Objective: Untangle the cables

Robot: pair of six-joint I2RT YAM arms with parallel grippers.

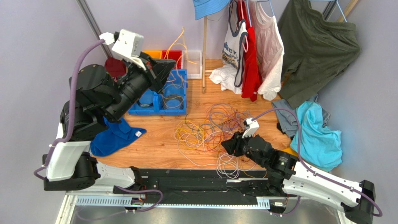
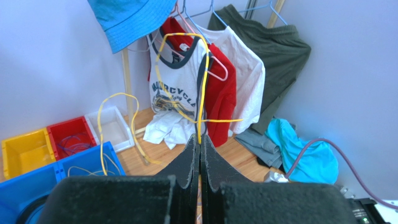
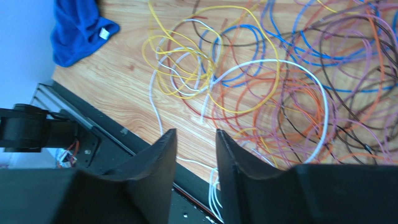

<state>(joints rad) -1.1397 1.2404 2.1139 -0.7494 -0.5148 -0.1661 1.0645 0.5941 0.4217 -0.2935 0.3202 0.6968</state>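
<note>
The cables [image 1: 210, 130] lie in a tangled heap of orange, yellow, white, purple, blue and brown loops in the middle of the wooden table [image 1: 154, 149]. In the right wrist view this heap [image 3: 280, 93] fills the upper right. My left gripper [image 2: 200, 139] is raised above the blue bins, shut on a yellow cable [image 2: 203, 84] that loops upward from its tips. From above, this gripper [image 1: 167, 70] is at the back left, with the yellow cable [image 1: 179, 41] rising from it. My right gripper [image 3: 195, 133] stands open and empty at the heap's near edge [image 1: 230, 145], above white strands [image 3: 215, 186].
Blue bins [image 1: 159, 100] sit at the back left, with red [image 2: 70, 133], yellow [image 2: 23, 151] and clear [image 2: 110, 126] bins behind. A blue cloth [image 1: 114, 137] lies at the left. Clothes [image 1: 254, 51] hang at the back beside a wooden pole [image 1: 204, 51]. Turquoise fabric [image 1: 320, 135] lies at the right.
</note>
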